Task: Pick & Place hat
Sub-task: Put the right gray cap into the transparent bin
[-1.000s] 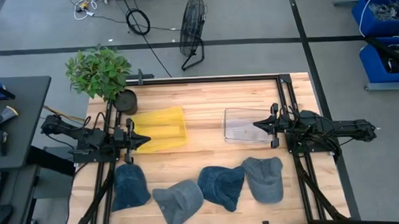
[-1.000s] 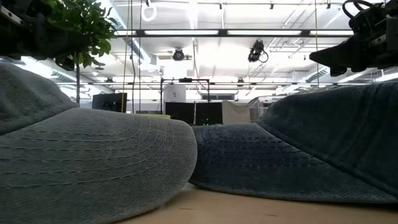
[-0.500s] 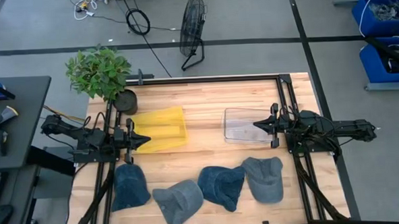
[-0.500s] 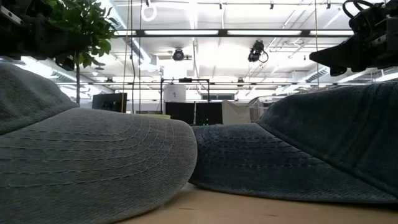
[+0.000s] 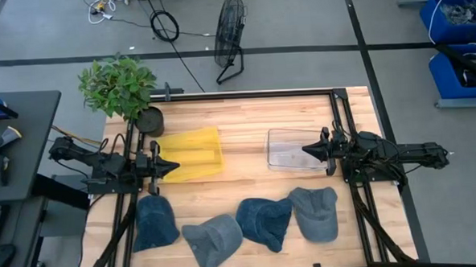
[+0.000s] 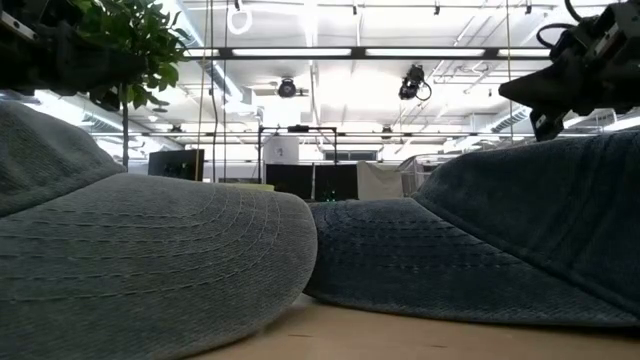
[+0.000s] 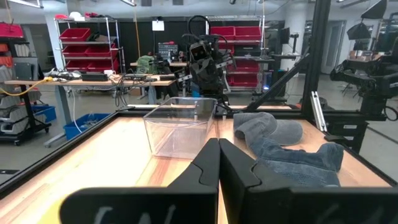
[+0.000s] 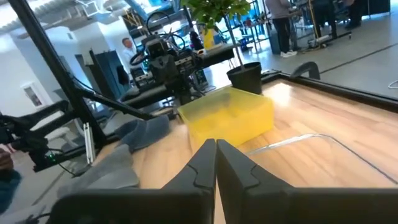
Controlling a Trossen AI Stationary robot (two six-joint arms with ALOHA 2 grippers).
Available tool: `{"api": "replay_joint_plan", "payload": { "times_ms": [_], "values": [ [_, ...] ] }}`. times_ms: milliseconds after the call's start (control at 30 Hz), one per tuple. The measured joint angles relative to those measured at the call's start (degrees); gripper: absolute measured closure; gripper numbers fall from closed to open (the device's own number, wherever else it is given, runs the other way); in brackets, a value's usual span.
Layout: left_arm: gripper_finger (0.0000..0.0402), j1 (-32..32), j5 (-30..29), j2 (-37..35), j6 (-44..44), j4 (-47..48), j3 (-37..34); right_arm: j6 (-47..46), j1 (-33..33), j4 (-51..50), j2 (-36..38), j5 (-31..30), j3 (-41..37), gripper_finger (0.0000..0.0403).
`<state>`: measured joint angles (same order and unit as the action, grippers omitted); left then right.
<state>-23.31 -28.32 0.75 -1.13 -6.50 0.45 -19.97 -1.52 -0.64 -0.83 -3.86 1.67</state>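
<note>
The table (image 5: 245,121) carries everything, and nearly all of it matches half a second ago. The yellow bin (image 5: 192,154) sits toward the table's left, the clear bin (image 5: 293,149) toward its right, with bare wood between them. Four hats lie in a row along the table's near edge: a dark blue one (image 5: 154,222) at the left, a grey one (image 5: 214,240) next, another dark blue (image 5: 265,222), then a grey one (image 5: 315,212) below the clear bin. None has shifted.

The left gripper (image 5: 172,166) hangs at the yellow bin's left edge, fingers pressed together and holding nothing, unchanged. The right gripper (image 5: 307,150) is over the clear bin's right side, its fingers also closed tight and empty. It is the one thing that differs: it has rolled slightly at the wrist, showing tilted in the low view (image 6: 520,92).

A plant (image 5: 120,86) stands at the table's far left corner.
</note>
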Motion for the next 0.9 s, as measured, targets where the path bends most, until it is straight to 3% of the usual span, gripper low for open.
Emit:
{"api": "replay_joint_plan", "payload": {
  "times_ms": [300, 433, 533, 667, 900],
  "values": [
    [0.0399, -0.02, 0.07, -0.02, 0.44, -0.86, -0.01, -0.32, 0.00, 0.29, 0.00, -2.22, 0.00, 0.0385],
    [0.0399, -0.01, -0.32, -0.02, -0.75, -3.06, -0.01, -3.33, 0.00, 1.29, 0.01, -8.85, 0.00, 0.0385],
    [0.0399, 0.00, -2.32, -0.02, -1.51, -4.11, 0.00, -3.53, -0.02, 2.91, -0.01, -10.22, 0.00, 0.0379],
    [0.0397, 0.94, -8.10, -0.03, -1.70, -5.95, 0.04, -3.39, -0.04, 9.37, 0.01, -6.82, 0.75, 0.0360],
    [0.0333, 3.95, -4.39, 0.14, -3.30, -5.69, 5.45, -2.98, -0.04, 10.36, -0.74, -0.12, 8.06, 0.0322]
  ]
}}
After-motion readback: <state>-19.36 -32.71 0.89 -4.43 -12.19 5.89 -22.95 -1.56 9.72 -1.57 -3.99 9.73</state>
